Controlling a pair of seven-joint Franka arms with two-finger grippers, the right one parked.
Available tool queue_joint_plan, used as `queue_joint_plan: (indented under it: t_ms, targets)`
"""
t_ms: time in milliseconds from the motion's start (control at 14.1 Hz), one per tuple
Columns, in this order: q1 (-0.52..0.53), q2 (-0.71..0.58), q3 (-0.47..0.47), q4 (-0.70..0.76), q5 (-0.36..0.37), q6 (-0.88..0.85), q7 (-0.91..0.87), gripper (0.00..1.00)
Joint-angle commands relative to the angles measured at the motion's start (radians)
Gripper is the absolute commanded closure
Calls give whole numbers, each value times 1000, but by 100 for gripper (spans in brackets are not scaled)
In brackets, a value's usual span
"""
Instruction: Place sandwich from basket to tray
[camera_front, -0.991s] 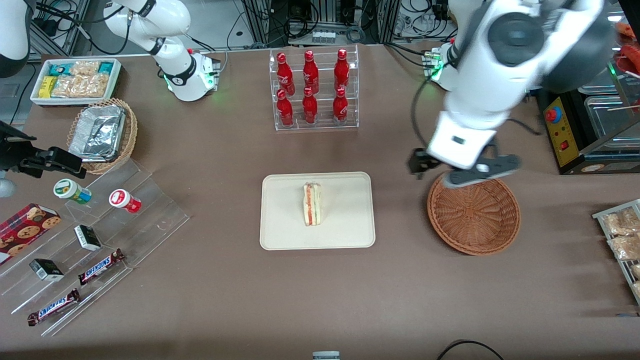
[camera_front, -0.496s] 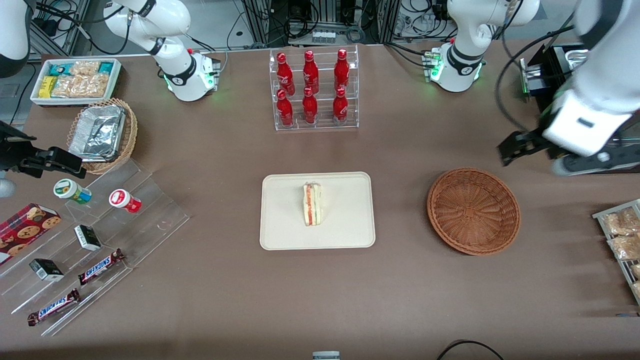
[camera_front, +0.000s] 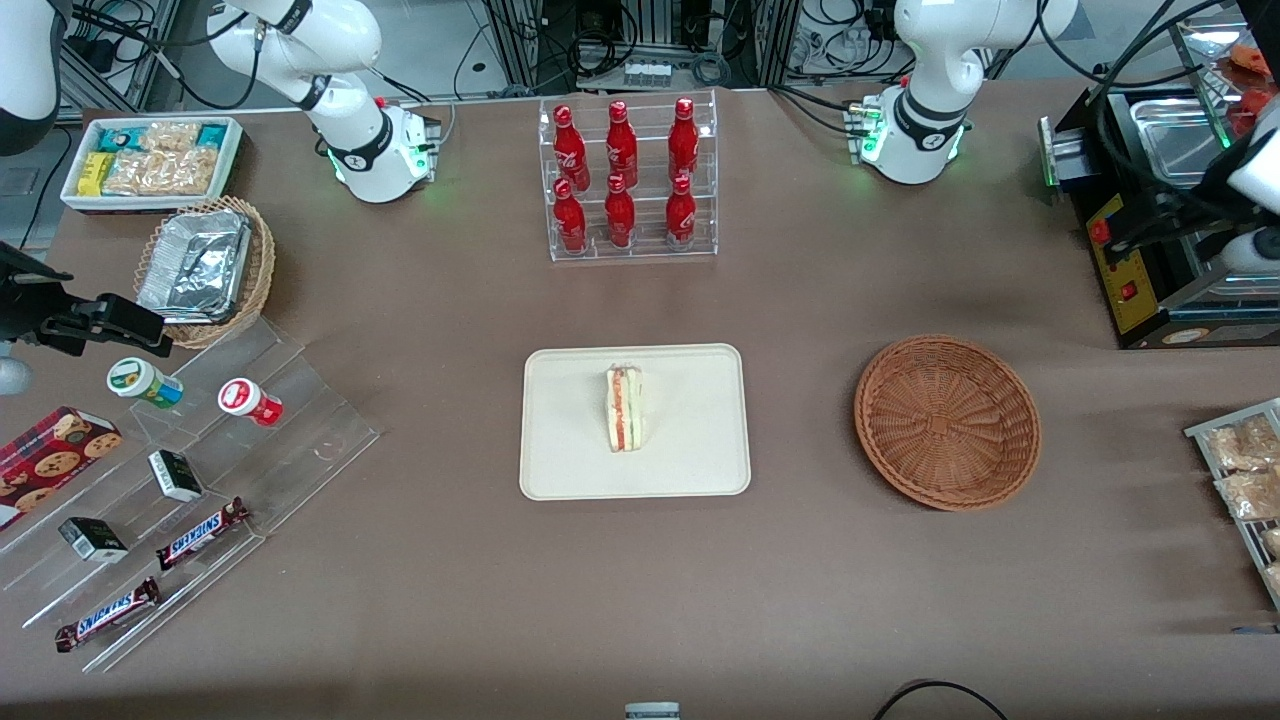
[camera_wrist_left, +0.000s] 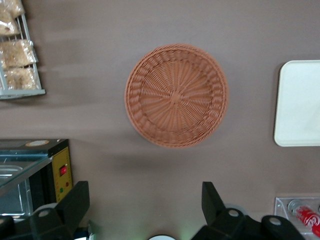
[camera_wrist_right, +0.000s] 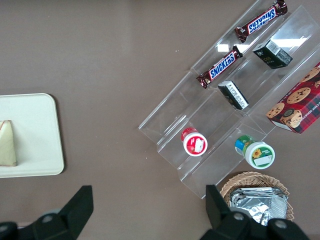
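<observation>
Triangular white-bread sandwich (camera_front: 626, 408) lies on the cream rectangular tray (camera_front: 700, 460); reddish-brown wicker basket (camera_front: 947, 421) empty; gripper (camera_wrist_left: 145, 207), fingers apart, high above; task apparently complete.

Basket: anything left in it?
No. The basket shows only bare weave under the open, high hand; the sandwich lies on the tray.

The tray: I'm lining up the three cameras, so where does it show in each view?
Front view: tray holds the sandwich, beside the basket.
Left wrist view: tray partly visible beside the basket, gripper open above the table.
Right wrist view: tray partly visible.
Shared landmark: the tray.
</observation>
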Motion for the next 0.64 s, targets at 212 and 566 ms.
queue_joint_plan:
  t_ms: [212,566]
  targets:
    - [2,-44,42,-29,-10,8,30,1]
    - [-25,-29,17,43,-6,-66,4,1]
